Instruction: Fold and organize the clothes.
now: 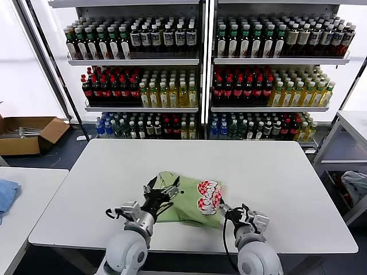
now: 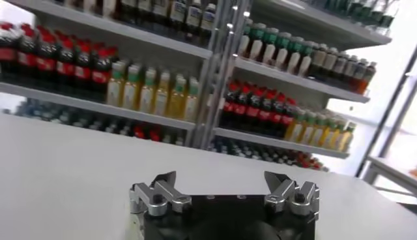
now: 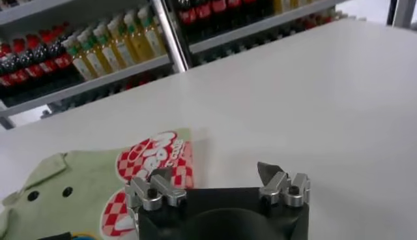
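Note:
The clothes are one light green polo shirt point(image 1: 186, 201), lying folded into a compact bundle near the front middle of the white table point(image 1: 258, 172). Its red-and-white graphic point(image 1: 209, 196) faces up on the right part. My left gripper point(image 1: 159, 192) is open at the shirt's left edge, and the left wrist view shows only bare table between the left gripper's point(image 2: 220, 179) fingers. Open too, my right gripper point(image 1: 228, 212) hovers at the shirt's front right corner. In the right wrist view the shirt point(image 3: 71, 192) and its graphic point(image 3: 151, 163) lie beside the empty right gripper point(image 3: 214, 173).
Shelves of bottles point(image 1: 195, 80) stand behind the table. A cardboard box point(image 1: 26, 134) sits on the floor at the left. A blue cloth point(image 1: 7, 195) lies on the left side table. At the far right, a grey-blue cloth point(image 1: 355, 186) sits low beside another table point(image 1: 352, 123).

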You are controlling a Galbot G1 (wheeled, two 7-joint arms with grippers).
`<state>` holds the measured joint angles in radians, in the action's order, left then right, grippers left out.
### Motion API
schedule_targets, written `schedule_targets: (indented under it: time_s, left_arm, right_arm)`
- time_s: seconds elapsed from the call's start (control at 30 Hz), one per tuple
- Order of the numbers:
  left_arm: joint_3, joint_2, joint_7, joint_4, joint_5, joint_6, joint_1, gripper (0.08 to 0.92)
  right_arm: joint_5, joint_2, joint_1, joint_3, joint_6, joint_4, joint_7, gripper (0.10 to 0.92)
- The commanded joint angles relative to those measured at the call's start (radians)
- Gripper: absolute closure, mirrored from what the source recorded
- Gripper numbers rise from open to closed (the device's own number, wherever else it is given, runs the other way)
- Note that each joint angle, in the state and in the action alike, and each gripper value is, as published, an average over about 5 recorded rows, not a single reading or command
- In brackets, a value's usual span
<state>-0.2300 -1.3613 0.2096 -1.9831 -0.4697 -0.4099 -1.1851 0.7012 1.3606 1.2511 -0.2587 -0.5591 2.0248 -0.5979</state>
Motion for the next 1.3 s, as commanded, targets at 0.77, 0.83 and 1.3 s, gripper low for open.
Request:
schedule_targets:
  time_s: [0.77, 0.83, 1.3]
  left_arm:
    - [-0.084, 0.034, 0.021, -0.043, 0.033, -0.016, -0.067, 0.177]
    - [-0.086, 0.035, 0.021, -0.048, 0.033, -0.015, -0.073, 0.177]
    - [-0.078, 0.015, 0.02, -0.068, 0.037, -0.009, -0.098, 0.177]
  right_arm:
    - [-0.148, 0.005, -0.062, 0.092, -0.007, -0.086, 0.064, 0.743]
    - [-0.166, 0.0, -0.061, 0.091, -0.004, -0.083, 0.068, 0.795]
    - [-0.238, -0.207, -0.069, -0.033, -0.018, -0.088, 0.104, 0.92]
